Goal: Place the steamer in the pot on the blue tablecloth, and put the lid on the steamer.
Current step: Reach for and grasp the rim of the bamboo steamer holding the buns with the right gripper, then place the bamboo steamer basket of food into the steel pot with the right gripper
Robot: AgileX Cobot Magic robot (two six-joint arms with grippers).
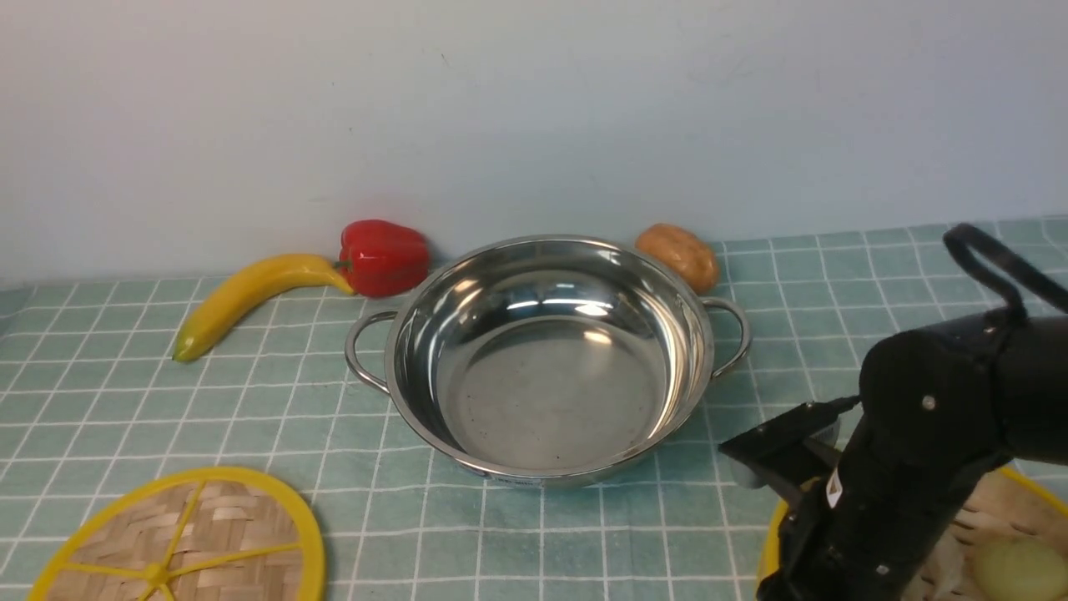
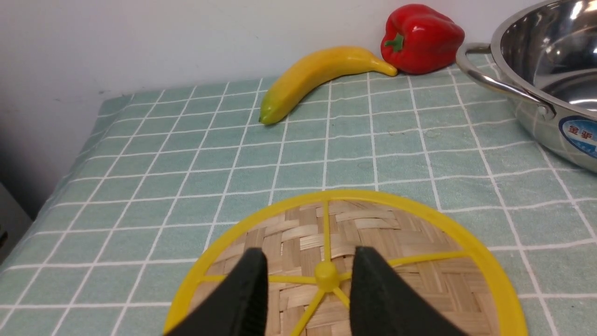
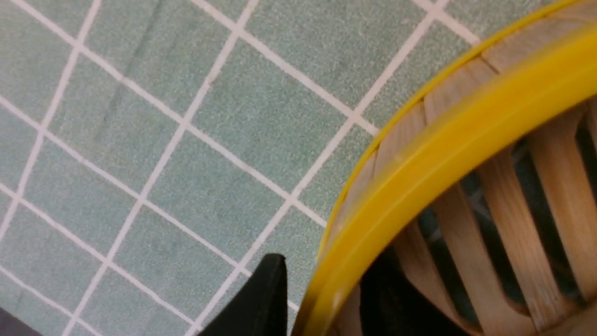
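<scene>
The pot (image 1: 551, 359) stands empty mid-table on the blue tablecloth (image 1: 125, 384); its handle and wall show in the left wrist view (image 2: 527, 93). The lid (image 1: 183, 542) lies flat at the front left. My left gripper (image 2: 310, 280) is open well above the table, short of the lid. The steamer (image 1: 1014, 501) sits at the front right, mostly hidden by my right arm (image 1: 901, 467). My right gripper (image 3: 326, 294) is open, one finger outside and one inside the steamer's yellow rim (image 3: 447, 149).
A banana (image 1: 250, 300), a red pepper (image 1: 384, 257) and a potato (image 1: 677, 255) lie along the back wall around the pot. A pale round item (image 1: 1022, 568) lies in the steamer. The cloth's left edge (image 2: 93, 140) drops off the table.
</scene>
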